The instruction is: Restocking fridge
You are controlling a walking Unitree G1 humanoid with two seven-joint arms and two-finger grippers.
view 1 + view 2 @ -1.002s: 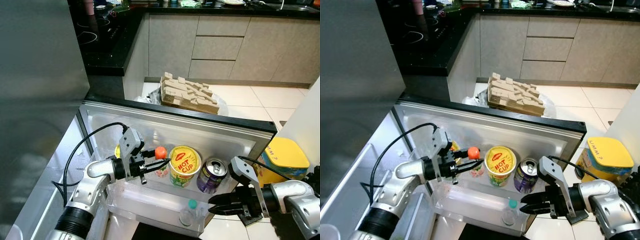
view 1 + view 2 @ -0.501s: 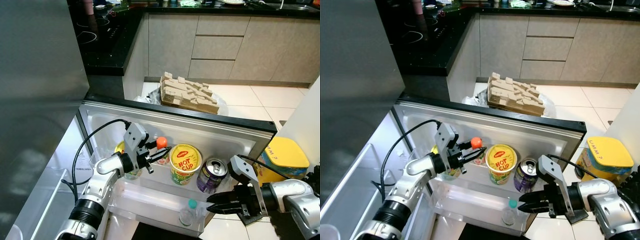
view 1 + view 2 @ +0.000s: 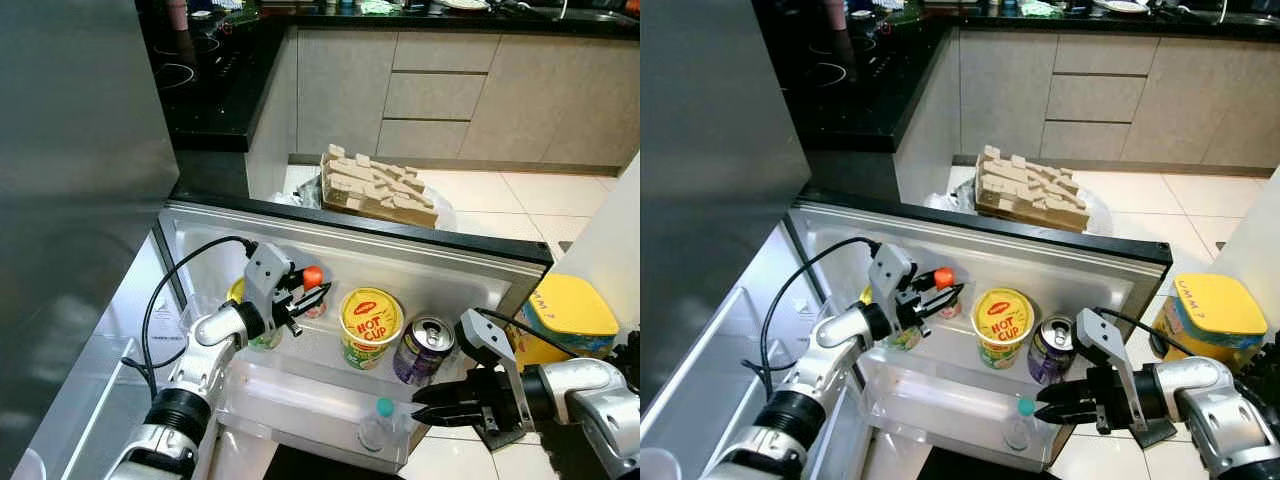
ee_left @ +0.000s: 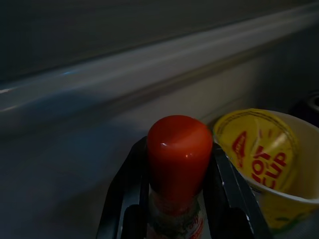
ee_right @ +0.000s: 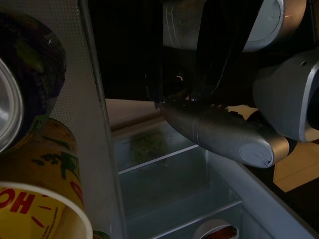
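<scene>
Red-capped sauce bottle [image 4: 179, 164] is clamped in the left gripper [image 3: 305, 292] over the fridge door shelf [image 3: 300, 395] beside the noodle cup [image 3: 370, 325], so next it needs lowering and releasing; right gripper [image 3: 425, 417] looks slightly open.

Bottle [image 4: 178, 164] base cropped; can [image 5: 25, 74] cut off

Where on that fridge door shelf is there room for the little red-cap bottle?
The bare patch lies between the bottle in the left gripper and the yellow cup. Cup and can stand crowded together rightward.
</scene>
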